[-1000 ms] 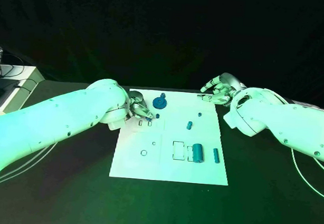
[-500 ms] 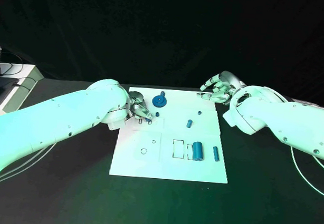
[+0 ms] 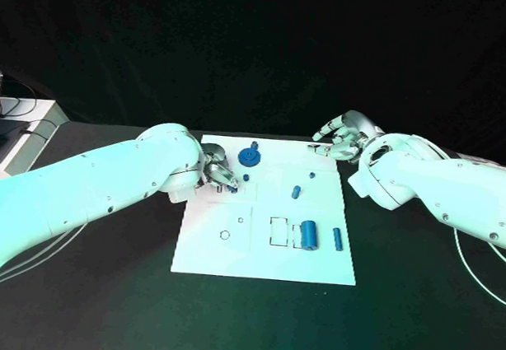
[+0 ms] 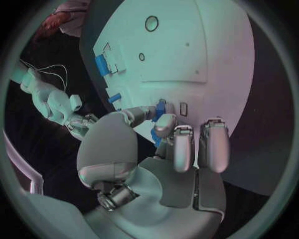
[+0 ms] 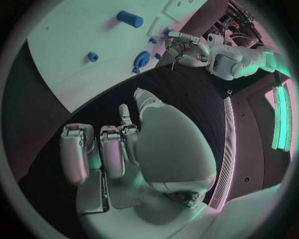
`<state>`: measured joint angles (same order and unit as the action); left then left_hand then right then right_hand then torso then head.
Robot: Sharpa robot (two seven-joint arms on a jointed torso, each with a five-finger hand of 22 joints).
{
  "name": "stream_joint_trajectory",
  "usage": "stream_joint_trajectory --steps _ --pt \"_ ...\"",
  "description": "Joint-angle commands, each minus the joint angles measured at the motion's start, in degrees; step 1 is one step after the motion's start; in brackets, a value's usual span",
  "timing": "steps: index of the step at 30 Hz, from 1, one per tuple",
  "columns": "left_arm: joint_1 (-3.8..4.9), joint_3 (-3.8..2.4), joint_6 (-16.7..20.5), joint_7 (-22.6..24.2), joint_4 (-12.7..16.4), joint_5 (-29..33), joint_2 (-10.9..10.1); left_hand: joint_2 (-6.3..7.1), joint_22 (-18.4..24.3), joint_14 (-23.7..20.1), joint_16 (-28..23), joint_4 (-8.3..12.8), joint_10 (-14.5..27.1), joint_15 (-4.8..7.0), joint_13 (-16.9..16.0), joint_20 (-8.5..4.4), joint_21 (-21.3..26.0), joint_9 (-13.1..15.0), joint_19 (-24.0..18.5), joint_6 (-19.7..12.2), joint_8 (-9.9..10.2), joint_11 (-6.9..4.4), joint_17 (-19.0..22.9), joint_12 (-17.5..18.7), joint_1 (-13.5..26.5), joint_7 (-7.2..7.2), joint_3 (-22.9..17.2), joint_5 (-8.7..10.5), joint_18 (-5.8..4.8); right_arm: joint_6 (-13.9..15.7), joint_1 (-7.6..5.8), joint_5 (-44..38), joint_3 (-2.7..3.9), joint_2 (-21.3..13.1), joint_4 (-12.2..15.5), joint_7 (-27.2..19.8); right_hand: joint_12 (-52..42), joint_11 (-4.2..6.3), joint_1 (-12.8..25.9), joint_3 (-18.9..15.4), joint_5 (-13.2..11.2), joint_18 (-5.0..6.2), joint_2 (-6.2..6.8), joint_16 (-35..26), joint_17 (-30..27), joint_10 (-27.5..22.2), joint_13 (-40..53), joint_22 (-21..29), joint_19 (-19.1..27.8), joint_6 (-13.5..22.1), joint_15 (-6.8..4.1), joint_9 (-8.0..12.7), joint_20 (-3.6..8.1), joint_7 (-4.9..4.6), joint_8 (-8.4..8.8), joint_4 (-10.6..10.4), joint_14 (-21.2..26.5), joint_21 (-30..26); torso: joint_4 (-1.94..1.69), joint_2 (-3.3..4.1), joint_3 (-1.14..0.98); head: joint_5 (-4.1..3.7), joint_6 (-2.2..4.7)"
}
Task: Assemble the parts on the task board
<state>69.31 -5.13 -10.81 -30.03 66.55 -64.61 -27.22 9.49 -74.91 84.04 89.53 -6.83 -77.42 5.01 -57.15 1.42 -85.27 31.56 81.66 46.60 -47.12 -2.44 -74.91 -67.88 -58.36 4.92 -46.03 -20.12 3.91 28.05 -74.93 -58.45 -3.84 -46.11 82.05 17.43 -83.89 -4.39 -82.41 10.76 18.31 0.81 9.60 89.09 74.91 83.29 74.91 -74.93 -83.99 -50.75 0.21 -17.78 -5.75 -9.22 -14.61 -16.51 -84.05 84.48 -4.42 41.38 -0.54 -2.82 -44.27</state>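
The white task board (image 3: pixel 317 267) lies in the middle of the black table. My left hand (image 3: pixel 217 174) hovers over its far left part and pinches a small blue part (image 4: pixel 160 106) between thumb and a finger. Just beyond it on the board lie a blue gear-like piece (image 3: pixel 249 157) and a small peg (image 3: pixel 246 177). A short cylinder (image 3: pixel 296 194), a thick cylinder (image 3: pixel 309 235) and a slim bar (image 3: pixel 337 238) lie on the right half. My right hand (image 3: pixel 342 140) hangs at the board's far right corner, fingers curled, holding nothing.
A round hole (image 3: pixel 223 237), a smaller hole (image 3: pixel 241 221) and a rectangular slot (image 3: pixel 278 232) mark the board's near half. A pale box with cables (image 3: pixel 6 133) stands off the table's left side. Bare black table (image 3: pixel 99 294) surrounds the board.
My left hand has drawn slightly toward the board's near side with the small blue part in its pinch. The right hand has barely moved.
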Motion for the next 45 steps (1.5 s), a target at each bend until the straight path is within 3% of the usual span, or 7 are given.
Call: stream_joint_trajectory --steps 1,27,45 --pt "-0.01 0.02 -1.36 -0.06 0.19 -0.39 0.10 -0.67 -2.77 5.69 -0.11 6.76 -0.18 0.49 0.05 -0.27 -0.01 16.61 0.09 4.01 -0.24 -0.15 -14.14 0.36 -0.05 -3.46 -6.33 0.10 -1.06 -0.74 0.05 -0.27 0.01 0.07 -0.07 -0.39 -0.28 -0.09 0.11 0.35 0.26 0.62 0.32 -0.22 11.49 0.21 8.57 -11.26 -3.62 0.38 -0.04 -0.05 -0.14 -0.07 -0.40 0.14 -5.13 -0.36 0.00 0.02 0.01 0.02 0.03" --pt "-0.24 0.37 -3.13 -0.16 -0.79 -0.39 0.72 -0.77 -2.54 5.65 -0.19 6.19 -0.31 0.55 0.49 -0.37 0.14 16.76 -0.08 4.29 0.25 -0.19 -14.01 0.80 0.23 -3.53 -4.99 0.56 -1.01 -0.77 0.16 -0.25 0.01 0.05 -0.12 -0.39 -0.33 -0.08 0.23 0.55 0.54 0.65 0.42 -0.27 11.34 0.27 8.61 -11.17 -3.56 0.39 -0.04 -0.09 -0.14 -0.06 -0.48 0.14 -5.09 -0.51 0.04 0.08 -0.04 0.10 -0.24" --pt "-0.25 0.46 -5.01 -0.20 -0.77 -0.91 0.69 0.60 -2.76 5.68 -0.12 4.78 -0.64 0.74 0.54 -0.54 0.15 17.20 0.10 4.84 1.10 -0.44 -14.11 0.89 1.32 -3.91 -1.22 0.46 -1.07 -0.64 0.16 -0.25 0.01 -0.16 -0.01 -0.39 -0.33 -0.08 0.23 0.55 0.54 0.65 0.42 -0.27 11.34 0.27 8.61 -11.17 -3.56 0.39 -0.04 -0.09 -0.14 -0.06 -0.48 0.14 -5.09 -0.51 -0.03 0.04 -0.03 0.14 -0.65"
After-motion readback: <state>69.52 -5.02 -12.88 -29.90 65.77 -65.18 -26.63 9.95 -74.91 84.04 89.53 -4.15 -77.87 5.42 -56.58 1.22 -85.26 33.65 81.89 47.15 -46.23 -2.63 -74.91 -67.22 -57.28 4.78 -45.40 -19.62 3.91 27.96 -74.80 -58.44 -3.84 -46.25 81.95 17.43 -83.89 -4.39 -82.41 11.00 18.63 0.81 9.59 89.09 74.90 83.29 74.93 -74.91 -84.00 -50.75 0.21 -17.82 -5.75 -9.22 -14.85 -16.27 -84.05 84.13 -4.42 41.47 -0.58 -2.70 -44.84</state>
